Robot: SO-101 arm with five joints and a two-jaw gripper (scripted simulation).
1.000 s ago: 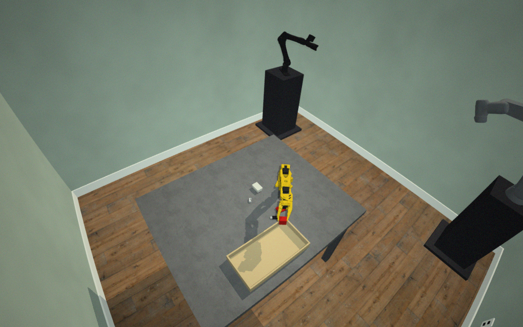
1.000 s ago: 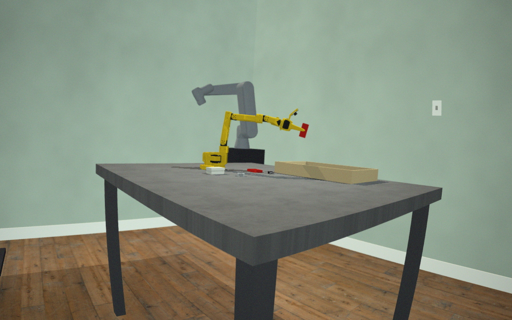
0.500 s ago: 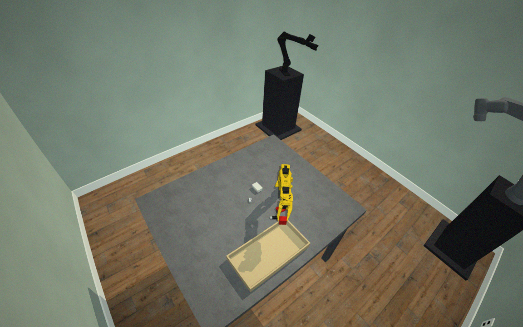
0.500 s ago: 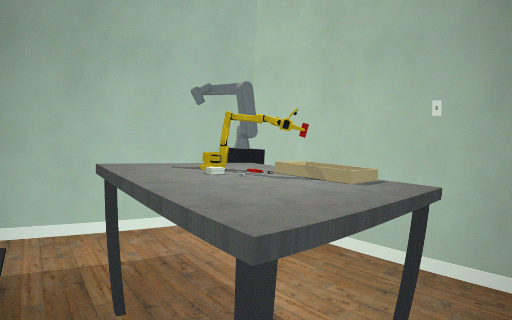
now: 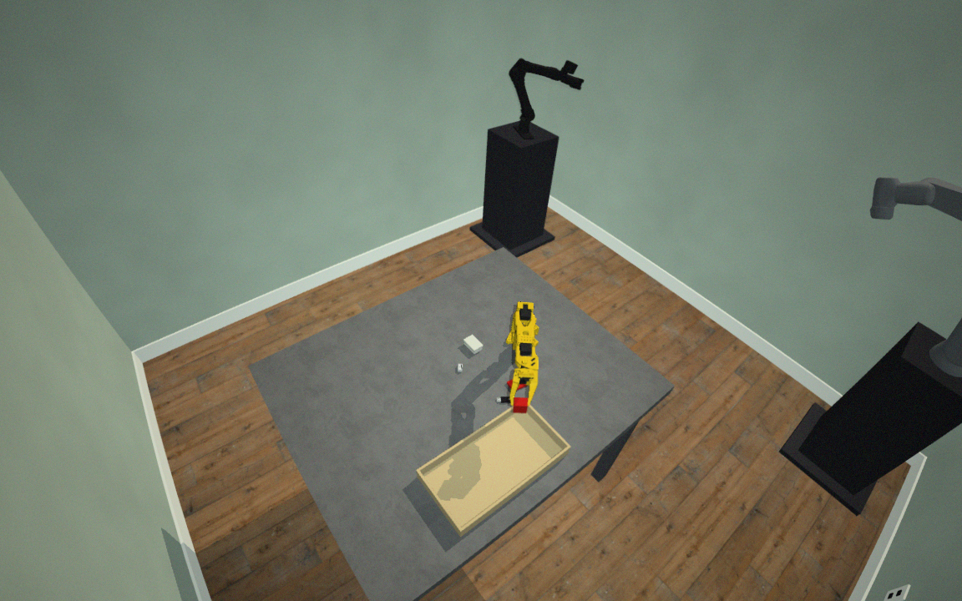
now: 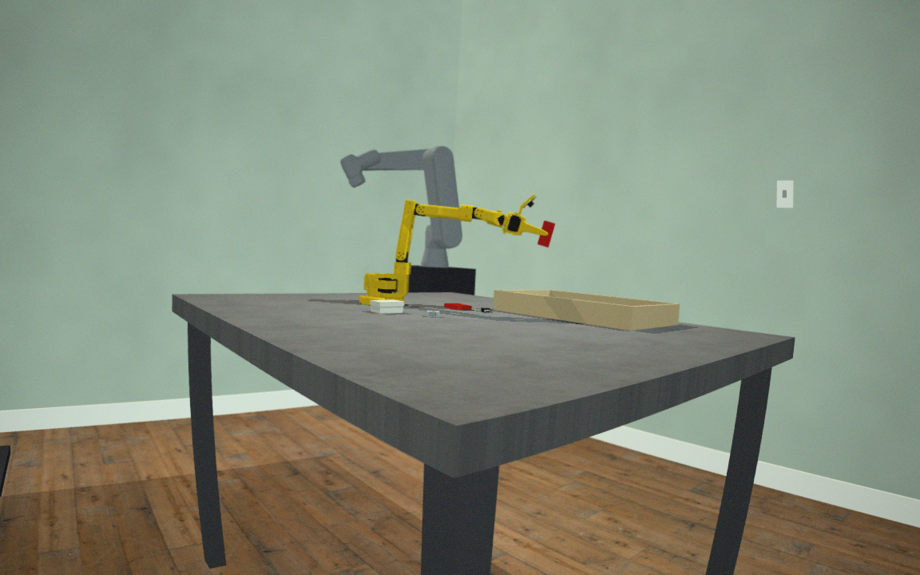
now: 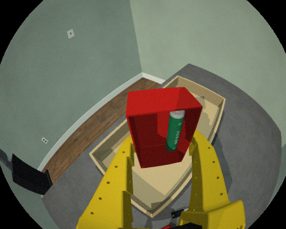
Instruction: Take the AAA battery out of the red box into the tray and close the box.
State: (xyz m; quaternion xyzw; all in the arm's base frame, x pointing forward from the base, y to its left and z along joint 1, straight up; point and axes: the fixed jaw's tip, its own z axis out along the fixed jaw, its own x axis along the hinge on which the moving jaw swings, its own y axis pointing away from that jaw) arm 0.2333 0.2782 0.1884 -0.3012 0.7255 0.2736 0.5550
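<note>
My gripper (image 5: 522, 399) (image 6: 542, 232) (image 7: 163, 144) is shut on the red box's base (image 5: 519, 406) (image 6: 549, 232) (image 7: 157, 99), with a finger on each side. It holds the base high above the table, near the tray's corner nearest the arm. The base stands steeply on edge, its open side facing back to the wrist and slightly up. The green AAA battery (image 7: 175, 131) lies inside, towards the right wall in the wrist view. The red lid (image 5: 510, 385) (image 6: 458, 307) lies on the table beneath the arm. The beige tray (image 5: 507, 467) (image 6: 592, 312) (image 7: 163, 181) shows nothing inside but shadow.
A black USB stick (image 5: 503, 400) (image 6: 486, 310) (image 7: 178, 214) lies between lid and tray. A white box (image 5: 473, 343) (image 6: 386, 307) and a small pale object (image 5: 459, 367) (image 6: 432, 314) lie beside the arm. Other robot arms stand on pedestals off the table.
</note>
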